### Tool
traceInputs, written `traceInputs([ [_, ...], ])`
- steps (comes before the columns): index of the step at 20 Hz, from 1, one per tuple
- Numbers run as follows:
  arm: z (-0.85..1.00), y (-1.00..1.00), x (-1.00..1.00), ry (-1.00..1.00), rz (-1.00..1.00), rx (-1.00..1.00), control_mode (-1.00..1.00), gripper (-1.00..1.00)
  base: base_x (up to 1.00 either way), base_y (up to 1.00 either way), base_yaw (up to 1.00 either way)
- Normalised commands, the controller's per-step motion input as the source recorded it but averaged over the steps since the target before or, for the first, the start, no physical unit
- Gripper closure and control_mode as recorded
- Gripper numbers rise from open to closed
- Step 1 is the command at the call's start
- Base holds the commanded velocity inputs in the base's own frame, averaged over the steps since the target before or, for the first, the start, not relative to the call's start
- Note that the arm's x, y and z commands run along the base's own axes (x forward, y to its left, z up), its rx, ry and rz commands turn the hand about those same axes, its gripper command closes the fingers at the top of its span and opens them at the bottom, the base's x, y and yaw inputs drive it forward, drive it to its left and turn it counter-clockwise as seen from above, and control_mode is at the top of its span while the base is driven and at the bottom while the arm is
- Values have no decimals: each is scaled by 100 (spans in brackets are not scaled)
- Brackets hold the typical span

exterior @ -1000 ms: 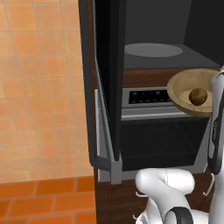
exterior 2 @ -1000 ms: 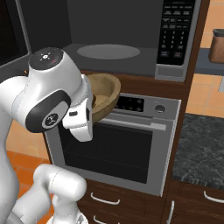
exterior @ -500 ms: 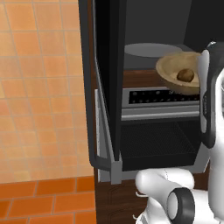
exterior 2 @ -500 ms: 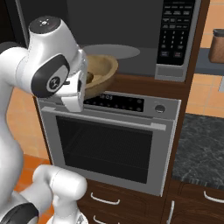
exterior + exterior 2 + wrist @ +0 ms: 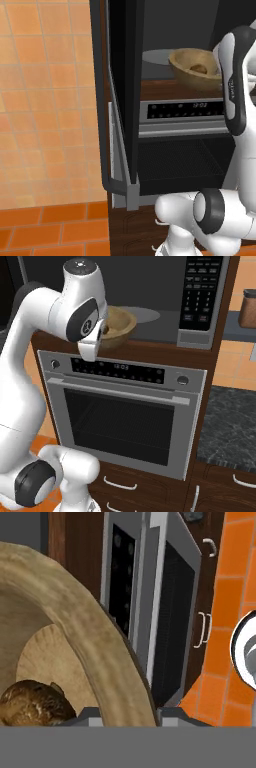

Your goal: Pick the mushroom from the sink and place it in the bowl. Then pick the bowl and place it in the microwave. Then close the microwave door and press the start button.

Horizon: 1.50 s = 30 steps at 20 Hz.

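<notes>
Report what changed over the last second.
The arm lifted the bowl, mushroom inside, from in front of the oven up to the microwave opening, nearing the turntable. The gripper kept its hold on the rim. The microwave door stayed open.
</notes>
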Motion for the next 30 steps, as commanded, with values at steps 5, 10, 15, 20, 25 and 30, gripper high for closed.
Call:
traceInputs([
  [5,7,5,72,-9,0,12,-100,100,0,0,0],
  [10,15,0,79,-15,0,8,-100,100,0,0,0],
  [15,0,0,82,-1,0,2,-100,100,0,0,0],
  [20,15,0,65,2,0,0,-100,100,0,0,0],
  [25,2,0,55,5,0,0,-100,100,0,0,0],
  [30,-3,0,56,3,3,0,-100,100,0,0,0],
])
